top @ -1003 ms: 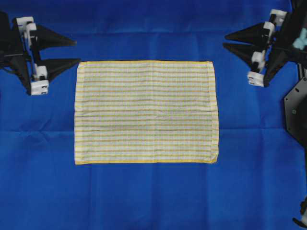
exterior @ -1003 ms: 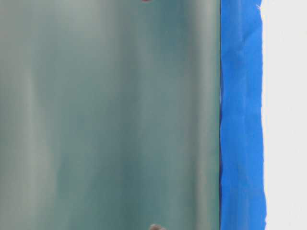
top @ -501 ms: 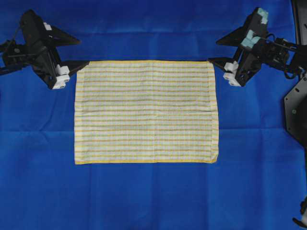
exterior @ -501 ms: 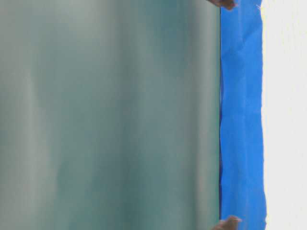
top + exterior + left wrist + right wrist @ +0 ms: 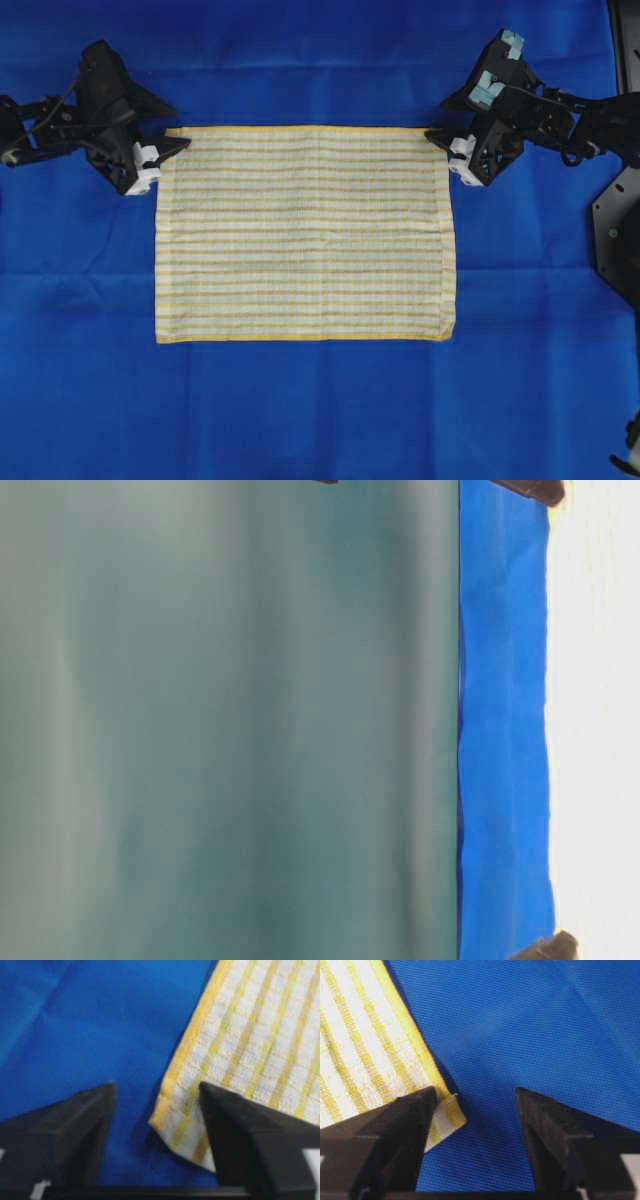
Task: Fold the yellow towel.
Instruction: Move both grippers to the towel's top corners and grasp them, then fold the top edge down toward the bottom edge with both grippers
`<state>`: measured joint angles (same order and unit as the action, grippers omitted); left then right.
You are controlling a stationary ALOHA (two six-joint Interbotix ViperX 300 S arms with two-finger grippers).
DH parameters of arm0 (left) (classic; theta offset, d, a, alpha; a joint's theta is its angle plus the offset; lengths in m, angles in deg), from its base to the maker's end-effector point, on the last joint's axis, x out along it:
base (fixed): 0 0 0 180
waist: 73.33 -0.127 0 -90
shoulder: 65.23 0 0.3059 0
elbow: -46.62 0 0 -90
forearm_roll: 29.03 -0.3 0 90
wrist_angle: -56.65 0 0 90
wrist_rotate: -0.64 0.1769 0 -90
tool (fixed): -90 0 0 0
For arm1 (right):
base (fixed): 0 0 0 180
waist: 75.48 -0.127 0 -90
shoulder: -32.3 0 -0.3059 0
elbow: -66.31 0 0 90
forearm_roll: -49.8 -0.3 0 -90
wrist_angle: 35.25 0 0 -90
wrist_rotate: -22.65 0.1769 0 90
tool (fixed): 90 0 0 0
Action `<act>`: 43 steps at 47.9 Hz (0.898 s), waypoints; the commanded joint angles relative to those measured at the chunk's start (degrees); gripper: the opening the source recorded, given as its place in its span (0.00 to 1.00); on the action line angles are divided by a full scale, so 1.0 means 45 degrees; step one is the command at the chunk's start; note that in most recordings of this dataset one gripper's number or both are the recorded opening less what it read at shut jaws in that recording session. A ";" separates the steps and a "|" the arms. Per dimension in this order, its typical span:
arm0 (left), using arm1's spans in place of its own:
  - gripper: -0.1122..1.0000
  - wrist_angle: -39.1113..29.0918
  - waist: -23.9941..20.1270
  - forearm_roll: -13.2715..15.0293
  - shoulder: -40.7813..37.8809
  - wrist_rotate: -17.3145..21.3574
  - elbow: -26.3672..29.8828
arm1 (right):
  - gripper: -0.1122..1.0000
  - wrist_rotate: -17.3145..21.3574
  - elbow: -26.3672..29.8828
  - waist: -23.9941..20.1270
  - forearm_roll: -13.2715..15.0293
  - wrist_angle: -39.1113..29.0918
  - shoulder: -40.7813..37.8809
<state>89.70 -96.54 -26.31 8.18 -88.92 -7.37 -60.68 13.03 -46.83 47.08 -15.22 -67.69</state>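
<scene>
Close in, my left hand [image 5: 155, 1105] and right hand [image 5: 475, 1105] each straddle a far corner of the yellow towel [image 5: 305, 232], fingers apart, nothing pinched yet (so no fold begun). Beyond, it lies flat, fully spread on the blue-covered counter [image 5: 320, 420].

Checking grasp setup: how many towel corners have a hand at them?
2. Left hand at the yellow towel's top-left corner in the overhead view, right hand at its top-right. Both bottom corners are free.
</scene>
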 commanded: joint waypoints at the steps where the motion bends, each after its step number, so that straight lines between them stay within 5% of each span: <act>1: 0.50 -0.0078 -0.0039 0.0000 -0.0117 0.0000 0.0195 | 0.62 -0.0039 0.0117 -0.0059 -0.0059 0.0117 0.0059; 7: 0.22 -0.0254 -0.0039 0.0000 -0.0176 0.0000 0.0176 | 0.32 -0.0059 0.0078 -0.0254 -0.0039 0.0098 0.0059; 11: 0.13 -0.0371 -0.0039 0.0000 -0.0156 -0.0020 0.0156 | 0.15 -0.0059 0.0098 -0.0312 0.0000 0.0098 0.0059; 43: 0.13 -0.1816 -0.0020 -0.0020 0.1973 0.0332 0.0332 | 0.14 -0.0156 0.0254 -0.0059 -0.0039 -0.0918 0.2109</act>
<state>82.67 -96.54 -26.40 13.89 -87.78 -6.58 -61.20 13.38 -47.44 47.08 -18.91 -60.49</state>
